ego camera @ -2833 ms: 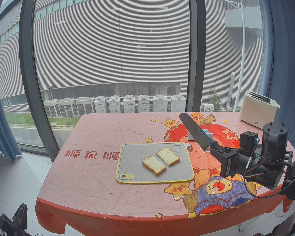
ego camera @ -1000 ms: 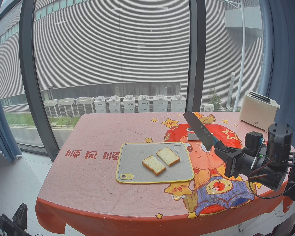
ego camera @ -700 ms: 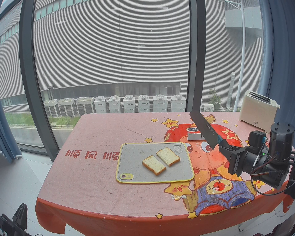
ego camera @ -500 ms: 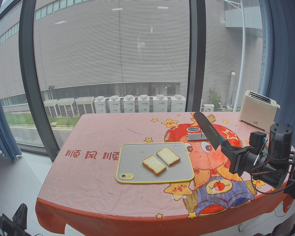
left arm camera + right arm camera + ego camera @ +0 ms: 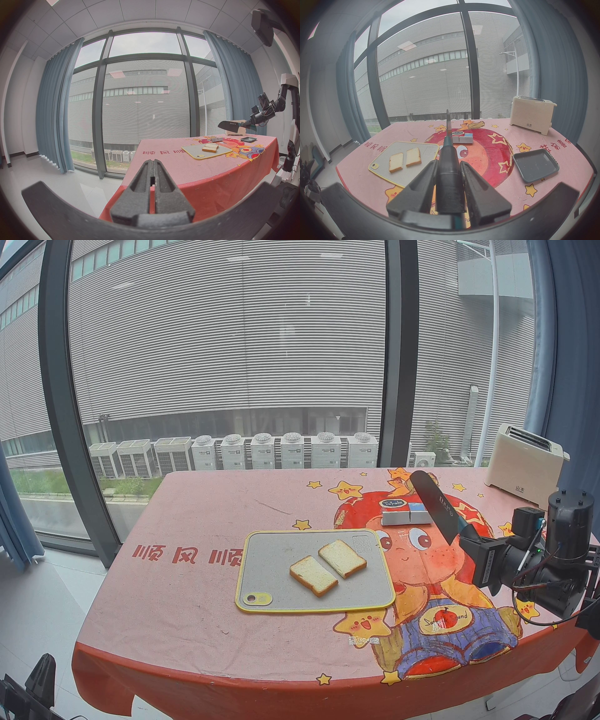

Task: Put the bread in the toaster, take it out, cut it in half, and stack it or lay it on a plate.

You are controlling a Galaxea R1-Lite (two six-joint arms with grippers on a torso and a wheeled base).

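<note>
Knife black; board grey, yellow rim; tablecloth pink, yellow stars; toaster cream.

Knife matt black; cutting board smooth grey plastic; tablecloth printed cloth.

The near bread half and far bread half lie just apart on the cutting board. Right of the board, the right gripper holds the knife raised, with the toaster farther right.

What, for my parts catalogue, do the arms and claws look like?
The right arm is black, with a bolted cylindrical joint and looping black cables. The left claw and right claw are matte black and wedge-shaped.
</note>
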